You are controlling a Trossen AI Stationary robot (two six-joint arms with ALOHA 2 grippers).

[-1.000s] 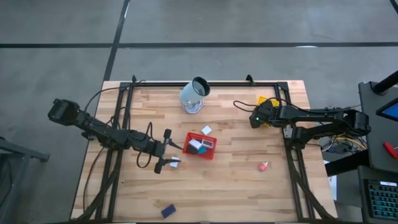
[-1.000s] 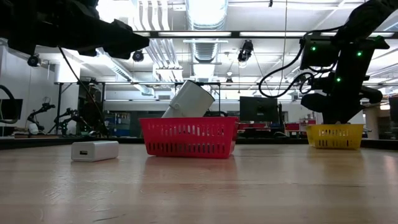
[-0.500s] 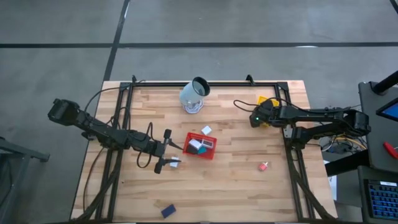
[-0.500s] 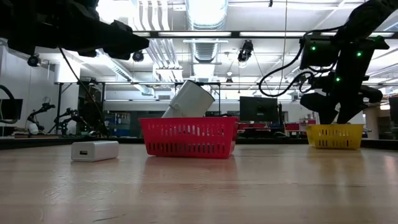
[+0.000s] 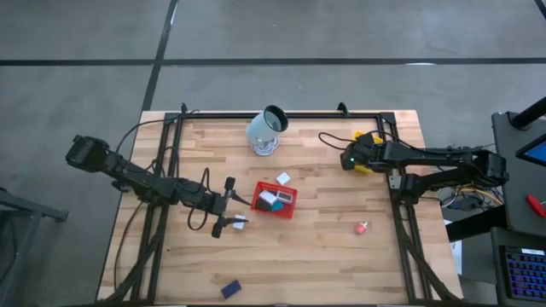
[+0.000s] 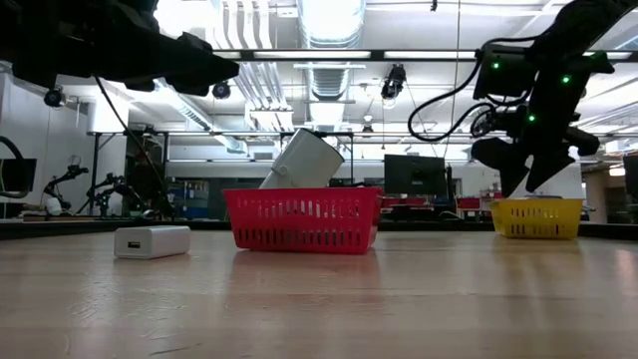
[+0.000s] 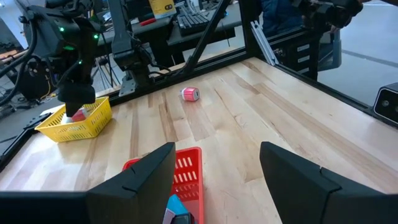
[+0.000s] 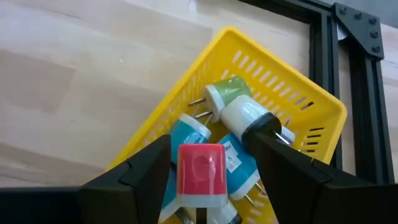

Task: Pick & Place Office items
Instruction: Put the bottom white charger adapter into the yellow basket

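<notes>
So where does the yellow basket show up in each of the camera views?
High view: yellow basket at the table's far right, mostly under the right gripper.
Low view: right edge, below that gripper.
Left wrist view: far left.
Right wrist view: centre, plugs inside.
Shared landmark in all but the right wrist view: the red basket.

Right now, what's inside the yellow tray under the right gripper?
The yellow tray holds a red-capped plug, a green-and-white plug and teal-and-white plugs. The right gripper, open above them, covers whatever lies lower in the pile.
</notes>
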